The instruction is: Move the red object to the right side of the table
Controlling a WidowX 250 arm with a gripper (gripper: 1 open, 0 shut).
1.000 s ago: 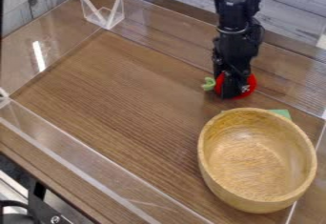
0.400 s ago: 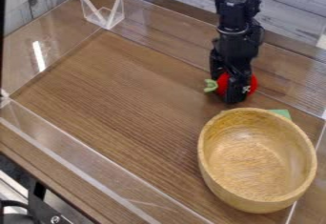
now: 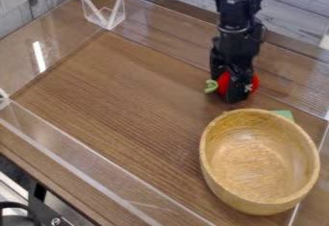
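The red object [image 3: 233, 86] is a small round toy fruit with a green leaf on its left side. It rests on the brown wood-grain table [image 3: 122, 105] toward the far right, just behind the wooden bowl. My black gripper [image 3: 233, 80] comes straight down over it. Its fingers stand open on either side of the fruit, and part of the fruit is hidden between them.
A large light wooden bowl [image 3: 260, 161] fills the near right corner, with a green object [image 3: 283, 115] peeking out behind its rim. Low clear acrylic walls [image 3: 52, 138] border the table. A clear angled stand [image 3: 103, 12] sits at the far left.
The fingers have spread apart from a tight grip on the red object, releasing it on the table. The arm has stayed in place.
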